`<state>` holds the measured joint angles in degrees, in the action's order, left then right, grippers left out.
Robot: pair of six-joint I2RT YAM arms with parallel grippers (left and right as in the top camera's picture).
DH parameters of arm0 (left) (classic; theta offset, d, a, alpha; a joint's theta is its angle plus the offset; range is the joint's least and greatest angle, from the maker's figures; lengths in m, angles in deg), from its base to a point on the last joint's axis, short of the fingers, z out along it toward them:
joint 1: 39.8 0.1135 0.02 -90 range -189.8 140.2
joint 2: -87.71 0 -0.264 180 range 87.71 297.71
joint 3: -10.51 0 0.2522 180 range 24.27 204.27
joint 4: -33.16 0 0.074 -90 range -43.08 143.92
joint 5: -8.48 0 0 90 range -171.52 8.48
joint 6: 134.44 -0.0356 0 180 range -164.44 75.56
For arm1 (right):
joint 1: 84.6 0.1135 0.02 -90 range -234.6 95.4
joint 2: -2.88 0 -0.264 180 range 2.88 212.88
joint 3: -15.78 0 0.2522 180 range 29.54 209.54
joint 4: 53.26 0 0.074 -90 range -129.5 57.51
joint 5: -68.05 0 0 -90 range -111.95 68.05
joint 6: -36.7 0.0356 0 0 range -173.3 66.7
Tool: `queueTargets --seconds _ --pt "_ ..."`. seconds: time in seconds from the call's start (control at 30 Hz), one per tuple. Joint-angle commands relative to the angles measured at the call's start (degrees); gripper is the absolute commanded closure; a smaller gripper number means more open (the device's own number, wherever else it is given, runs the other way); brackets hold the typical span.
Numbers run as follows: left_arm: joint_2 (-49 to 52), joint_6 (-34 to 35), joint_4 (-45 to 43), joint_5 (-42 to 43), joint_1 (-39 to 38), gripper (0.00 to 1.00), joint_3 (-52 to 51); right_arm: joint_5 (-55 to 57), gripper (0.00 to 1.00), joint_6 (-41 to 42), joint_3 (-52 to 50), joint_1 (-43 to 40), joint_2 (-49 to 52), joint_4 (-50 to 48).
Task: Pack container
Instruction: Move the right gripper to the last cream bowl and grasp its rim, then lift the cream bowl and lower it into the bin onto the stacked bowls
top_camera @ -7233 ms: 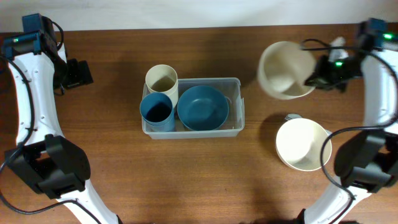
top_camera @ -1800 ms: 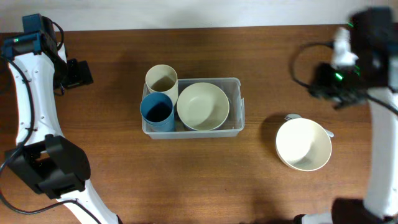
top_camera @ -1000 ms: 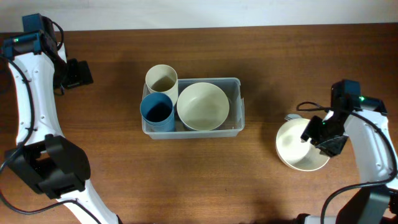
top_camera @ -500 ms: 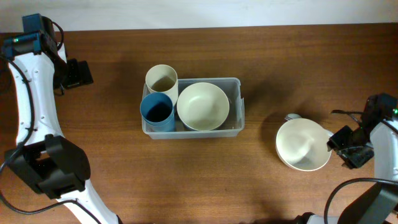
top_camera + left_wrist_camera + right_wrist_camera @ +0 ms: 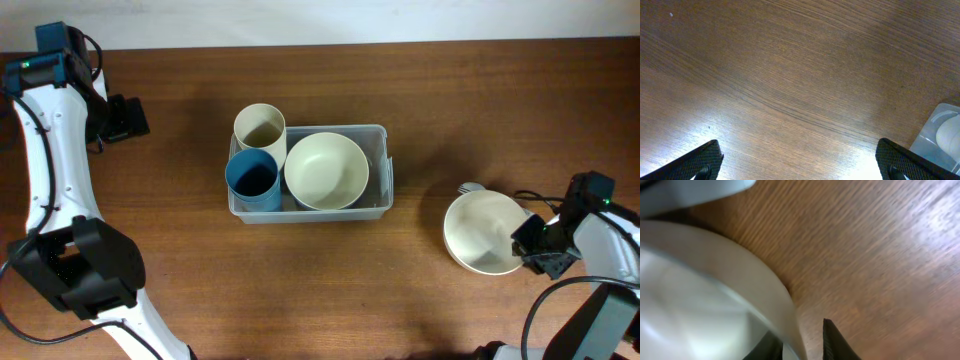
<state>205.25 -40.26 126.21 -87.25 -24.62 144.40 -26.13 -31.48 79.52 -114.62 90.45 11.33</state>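
The clear container (image 5: pixel 385 160) sits mid-table holding a cream bowl (image 5: pixel 326 170), a blue cup (image 5: pixel 252 178) and a cream cup (image 5: pixel 260 127). A second cream bowl (image 5: pixel 480 232) stands on the table at the right. My right gripper (image 5: pixel 533 248) is at that bowl's right rim. In the right wrist view its fingers (image 5: pixel 800 345) straddle the rim (image 5: pixel 785 310), one inside and one outside, with a small gap left at the outer finger. My left gripper (image 5: pixel 125 118) is open and empty at the far left, and its wrist view (image 5: pixel 800 165) shows a corner of the container (image 5: pixel 942 135).
A small grey-white utensil (image 5: pixel 470 188) lies on the table just behind the right bowl; it also shows in the right wrist view (image 5: pixel 690 192). The table's back edge runs along the top of the overhead view.
The cream bowl has gone into the container over the blue bowl. My right gripper has swung down to the second bowl, out past its right side, then back in onto the rim. The left arm is unmoved.
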Motion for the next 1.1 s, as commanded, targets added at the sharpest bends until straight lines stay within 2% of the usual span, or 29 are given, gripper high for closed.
queueTargets --seconds 0.0,0.1,0.17,0.2,0.6,0.73,0.87,1.07 --pt "-0.11 0.55 -0.02 0.57 0.11 0.00 0.92 -0.57 0.78 -0.37 -2.08 -0.28 -0.96 -2.32" --pt "-0.11 0.55 -0.02 0.57 0.11 0.00 0.92 -0.57 0.78 -0.37 -3.06 -0.28 -0.94 -3.80" --pt "-0.11 0.55 -0.02 0.57 0.11 0.00 0.92 -0.55 0.87 -0.37 -3.67 -0.28 -0.83 -4.61" --pt "-0.11 0.55 -0.02 0.57 0.11 0.00 0.92 -0.57 0.96 -0.37 -3.69 -0.28 -0.63 -4.81" --pt "-0.11 0.55 -0.02 0.57 0.11 0.00 0.92 -7.39 0.96 -1.16 -2.16 -0.28 -0.26 -5.44" --pt "-0.11 0.55 -0.02 0.57 0.11 0.00 0.92 -14.03 0.96 -5.05 -0.57 -0.28 -0.33 -4.74" --pt "-0.11 0.55 -0.02 0.57 0.11 0.00 0.92 -24.55 0.96 -13.25 4.02 -0.28 -0.90 -1.31" --pt "-0.11 0.55 -0.02 0.59 0.11 0.00 0.92 -27.71 0.96 -18.51 12.15 -0.22 -1.68 5.29"
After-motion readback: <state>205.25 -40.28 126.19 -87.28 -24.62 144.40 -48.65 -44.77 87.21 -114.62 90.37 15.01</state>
